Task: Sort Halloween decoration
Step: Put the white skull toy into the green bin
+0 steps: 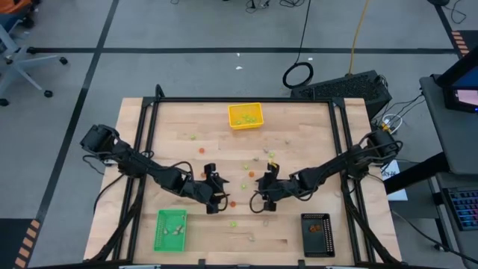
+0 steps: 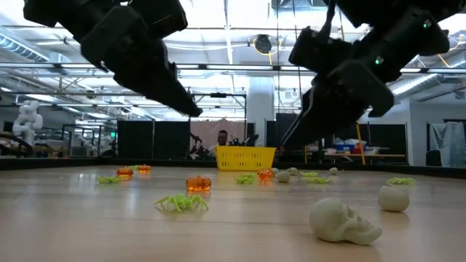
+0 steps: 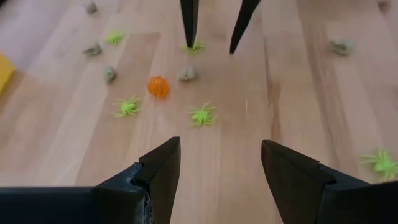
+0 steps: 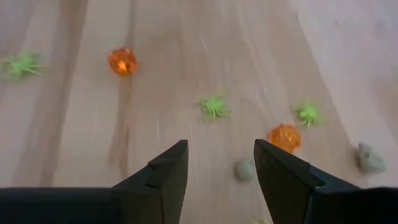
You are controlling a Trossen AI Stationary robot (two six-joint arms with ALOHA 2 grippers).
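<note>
Halloween decoration (image 2: 181, 203) scattered mid-table, unsorted.
Left gripper (image 3: 219, 177) and right gripper (image 4: 219, 167) hovered low, both released, empty; probably lining up picks for trays.

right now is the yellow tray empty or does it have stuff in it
Not empty: the yellow tray already holds several light green pieces, seen from above.

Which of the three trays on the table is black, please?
The black tray is the one at the table's near right corner; the green tray sits near left, and the yellow tray at the far edge's middle.
</note>
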